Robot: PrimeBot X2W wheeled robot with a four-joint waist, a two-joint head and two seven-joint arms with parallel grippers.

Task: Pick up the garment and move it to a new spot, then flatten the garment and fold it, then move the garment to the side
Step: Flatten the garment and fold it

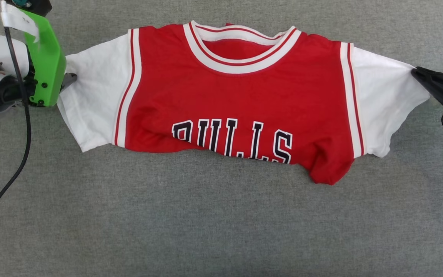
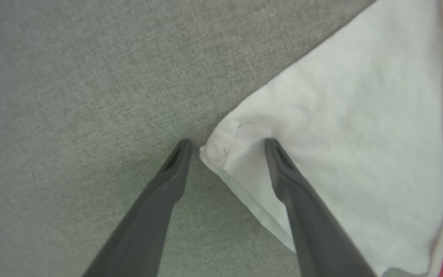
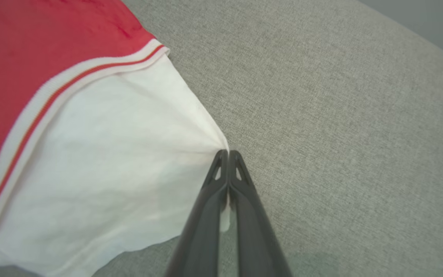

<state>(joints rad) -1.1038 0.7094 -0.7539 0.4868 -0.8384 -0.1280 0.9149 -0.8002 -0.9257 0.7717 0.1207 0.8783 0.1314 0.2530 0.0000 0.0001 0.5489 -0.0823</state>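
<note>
A grey woven table (image 1: pixel 221 231) runs from edge to edge of the head view. Across its upper half lies the garment (image 1: pixel 240 96), a red jersey stretched left to right. Its collar points toward the top edge and a white sleeve reaches out on each side. The lower body is tucked or bunched under, so the black "BULLS" lettering is cut off along the bottom fold. One red corner sits lowest, toward the lower right of the shirt.

At the far left of the frame the left arm carries a green bracket (image 1: pixel 46 57), and a black cable (image 1: pixel 23 127) trails from it toward the lower left.

In its wrist view the left tool (image 2: pixel 225 144) stands spread. One finger is over bare table and the other over white sleeve, with the sleeve's corner lying loose between them; whether the tips touch down is hard to tell.

At the right edge of the head view the right tool (image 1: pixel 423 75) meets the other sleeve's tip. In its wrist view its fingers (image 3: pixel 206 215) are pressed together, pinching the white cloth, which fans out in creases from the grip.
</note>
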